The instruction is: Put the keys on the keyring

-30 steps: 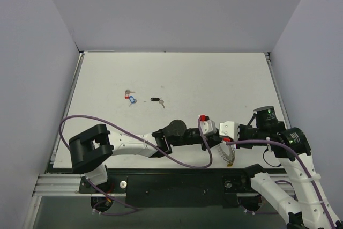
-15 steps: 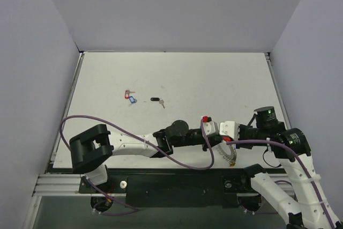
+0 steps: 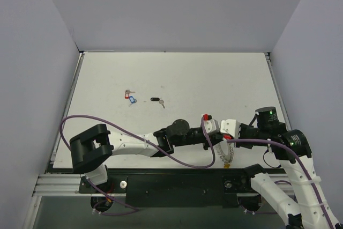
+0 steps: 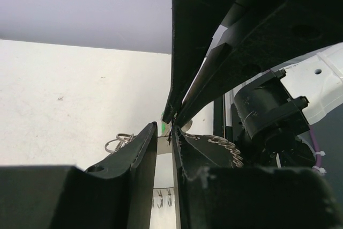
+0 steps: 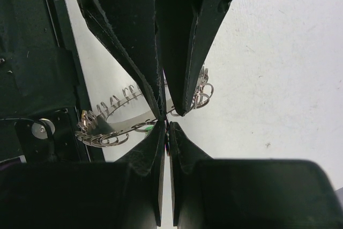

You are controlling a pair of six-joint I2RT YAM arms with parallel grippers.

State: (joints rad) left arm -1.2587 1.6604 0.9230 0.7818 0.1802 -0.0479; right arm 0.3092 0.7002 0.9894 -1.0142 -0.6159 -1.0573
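Observation:
The keyring (image 3: pixel 227 155), a silvery band fringed with small loops, hangs at the table's front edge between both grippers. My left gripper (image 3: pixel 218 139) is closing on its band; in the left wrist view (image 4: pixel 165 132) the band crosses between the fingertips, with loops (image 4: pixel 120 142) to the left. My right gripper (image 3: pixel 225 138) meets it tip to tip and is shut on a thin dark key (image 5: pixel 168 128) at the band, its head hidden. The ring's loops (image 5: pixel 107 132) show in the right wrist view. Loose keys lie far left: red and blue tags (image 3: pixel 129 97), a black one (image 3: pixel 155 100).
The left arm (image 3: pixel 139 144) stretches across the near edge of the table with a purple cable (image 3: pixel 182 162) looping below it. The black base rail (image 3: pixel 161 186) runs just under the keyring. Side walls (image 3: pixel 37 79) close in the table.
The two grippers have hardly moved over the keyring. The ring has swung slightly. The loose keys have not moved.

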